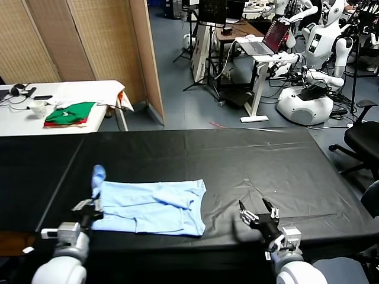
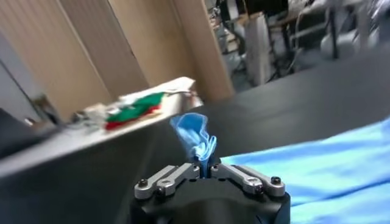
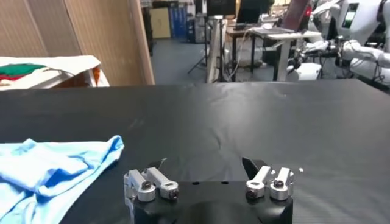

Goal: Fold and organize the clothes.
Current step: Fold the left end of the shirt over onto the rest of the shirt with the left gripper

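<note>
1. One pale blue T-shirt (image 1: 151,207) on the black tabletop (image 1: 249,160).
2. Two end effectors: left (image 1: 95,198), right (image 1: 258,214).
3. One stack of green and red folded garments (image 1: 70,114) on one white tabletop (image 1: 18,118).
4. One laptop (image 1: 269,38).

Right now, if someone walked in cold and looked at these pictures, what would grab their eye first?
First the pale light-blue T-shirt, partly folded on the black table at the near left. The left gripper is shut on a tuft of its fabric at the shirt's left edge, lifting it. The right gripper hangs open over bare table to the right, apart from the shirt, and green and red folded garments lie on a white table behind.
</note>
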Motion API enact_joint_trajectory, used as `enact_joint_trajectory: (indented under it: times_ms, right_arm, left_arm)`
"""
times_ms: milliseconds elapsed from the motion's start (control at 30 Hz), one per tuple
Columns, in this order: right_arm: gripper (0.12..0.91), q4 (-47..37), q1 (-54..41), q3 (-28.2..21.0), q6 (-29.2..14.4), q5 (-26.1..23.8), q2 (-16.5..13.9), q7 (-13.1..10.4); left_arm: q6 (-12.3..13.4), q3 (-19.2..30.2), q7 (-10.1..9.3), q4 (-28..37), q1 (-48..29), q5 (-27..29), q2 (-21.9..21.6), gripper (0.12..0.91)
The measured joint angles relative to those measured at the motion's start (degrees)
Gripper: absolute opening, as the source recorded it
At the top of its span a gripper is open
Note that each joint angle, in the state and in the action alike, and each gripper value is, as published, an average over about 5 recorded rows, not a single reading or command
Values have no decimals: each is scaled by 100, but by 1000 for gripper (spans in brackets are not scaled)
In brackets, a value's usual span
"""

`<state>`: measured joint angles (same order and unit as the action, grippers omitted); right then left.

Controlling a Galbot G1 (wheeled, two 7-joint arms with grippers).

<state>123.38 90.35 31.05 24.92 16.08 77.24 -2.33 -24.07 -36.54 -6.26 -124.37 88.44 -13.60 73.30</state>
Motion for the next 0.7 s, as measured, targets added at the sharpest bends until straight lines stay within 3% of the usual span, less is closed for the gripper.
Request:
enact_joint_trajectory:
  times_ms: [133, 333, 700]
  right_arm:
    - [907, 41, 79, 82, 8, -16, 52, -2]
    - [907, 127, 189, 175, 12, -64, 77, -5]
    - [907, 197, 221, 201, 15, -75, 77, -5]
  left_arm:
    - [-125, 479, -66, -121, -209, -433, 265, 194]
    - [-101, 1167, -93, -76, -377, -691, 603, 194]
    - [-53, 2046, -149, 31, -418, -672, 1061, 194]
